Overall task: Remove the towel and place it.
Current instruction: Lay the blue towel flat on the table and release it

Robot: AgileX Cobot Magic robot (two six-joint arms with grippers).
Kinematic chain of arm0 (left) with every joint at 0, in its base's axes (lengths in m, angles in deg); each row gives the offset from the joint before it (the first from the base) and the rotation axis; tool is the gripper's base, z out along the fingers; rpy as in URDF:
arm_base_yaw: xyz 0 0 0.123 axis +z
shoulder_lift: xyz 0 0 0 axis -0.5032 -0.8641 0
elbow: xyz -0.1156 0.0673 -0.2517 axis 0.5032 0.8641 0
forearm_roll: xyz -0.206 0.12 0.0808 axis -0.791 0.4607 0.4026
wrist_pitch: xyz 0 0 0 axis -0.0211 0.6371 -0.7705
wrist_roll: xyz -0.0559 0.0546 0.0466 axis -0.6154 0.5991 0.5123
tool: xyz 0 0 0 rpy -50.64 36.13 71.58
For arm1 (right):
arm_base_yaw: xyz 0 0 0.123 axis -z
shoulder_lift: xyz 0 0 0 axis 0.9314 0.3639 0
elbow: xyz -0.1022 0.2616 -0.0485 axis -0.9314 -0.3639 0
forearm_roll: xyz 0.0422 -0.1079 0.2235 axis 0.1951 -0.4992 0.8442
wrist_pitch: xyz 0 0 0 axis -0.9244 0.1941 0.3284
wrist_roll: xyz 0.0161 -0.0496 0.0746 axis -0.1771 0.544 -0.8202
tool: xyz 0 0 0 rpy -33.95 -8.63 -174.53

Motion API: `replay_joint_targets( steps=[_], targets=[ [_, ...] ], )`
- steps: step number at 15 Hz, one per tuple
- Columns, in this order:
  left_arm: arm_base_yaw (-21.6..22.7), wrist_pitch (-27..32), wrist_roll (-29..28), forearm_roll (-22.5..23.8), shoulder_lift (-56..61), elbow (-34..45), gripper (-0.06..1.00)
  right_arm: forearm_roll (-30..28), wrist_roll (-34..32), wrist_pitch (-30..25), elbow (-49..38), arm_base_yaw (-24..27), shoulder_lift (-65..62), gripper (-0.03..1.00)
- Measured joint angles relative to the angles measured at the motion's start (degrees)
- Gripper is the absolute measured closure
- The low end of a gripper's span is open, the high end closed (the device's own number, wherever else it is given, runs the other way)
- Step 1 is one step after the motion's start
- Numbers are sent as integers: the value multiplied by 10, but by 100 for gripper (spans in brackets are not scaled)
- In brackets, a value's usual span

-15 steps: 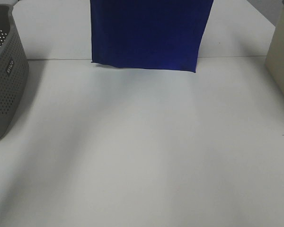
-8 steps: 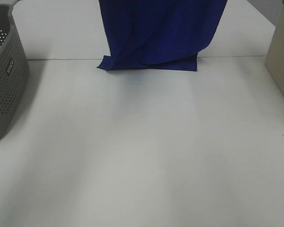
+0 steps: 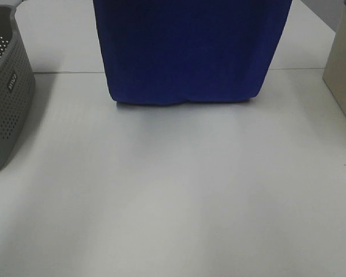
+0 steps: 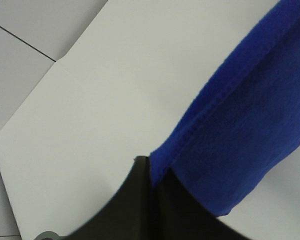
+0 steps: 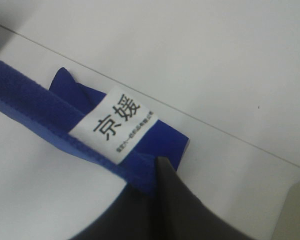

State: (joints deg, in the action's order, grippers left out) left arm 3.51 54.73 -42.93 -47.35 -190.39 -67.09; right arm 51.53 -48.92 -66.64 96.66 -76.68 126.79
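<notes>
Exterior high shows basket (image 3: 6,98) and box (image 3: 341,75) flanking the towel (image 3: 190,52).

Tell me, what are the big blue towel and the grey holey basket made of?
The towel looks like soft cloth, matte and fuzzy: it drapes limply and has a stitched hem and a sewn-in white tag. The basket looks like hard grey plastic, with neat rows of moulded holes.

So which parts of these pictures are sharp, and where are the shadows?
Exterior high view: soft even light, the towel casting a faint shadow on the table below its edge. Left wrist view: towel hem crisp, the left tool a dark blur. Right wrist view: print on the tag sharp, the right tool dark and unfocused.
</notes>
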Motion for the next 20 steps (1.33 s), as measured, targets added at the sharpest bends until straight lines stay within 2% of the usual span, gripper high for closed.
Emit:
replay_joint_targets(
  steps=[2, 6, 9, 10, 13, 14, 18, 20],
  targets=[
    [0, 0, -17, -28, 32, 60, 94, 2, -14, 1, -74, 0, -44, 94],
    [-1, -1, -26, -88, 162, 290, 94, 33, -16, 0, -234, -1, -151, 94],
    [-5, -4, -27, -129, 241, 418, 94, 49, -24, 0, -336, -2, -226, 94],
    [-5, -8, -28, -146, 300, 502, 94, 72, -34, 0, -417, -4, -276, 94],
    [-7, -11, -30, -170, 367, 595, 94, 102, -45, 1, -512, -6, -339, 94],
    [-7, -11, -30, -193, 394, 641, 94, 117, -48, 1, -569, -6, -373, 94],
    [-11, -10, -32, -252, 427, 726, 94, 119, -58, 1, -641, -6, -423, 94],
    [-34, -11, -36, -257, 449, 772, 94, 119, -58, -1, -669, -6, -446, 94]
  ],
)
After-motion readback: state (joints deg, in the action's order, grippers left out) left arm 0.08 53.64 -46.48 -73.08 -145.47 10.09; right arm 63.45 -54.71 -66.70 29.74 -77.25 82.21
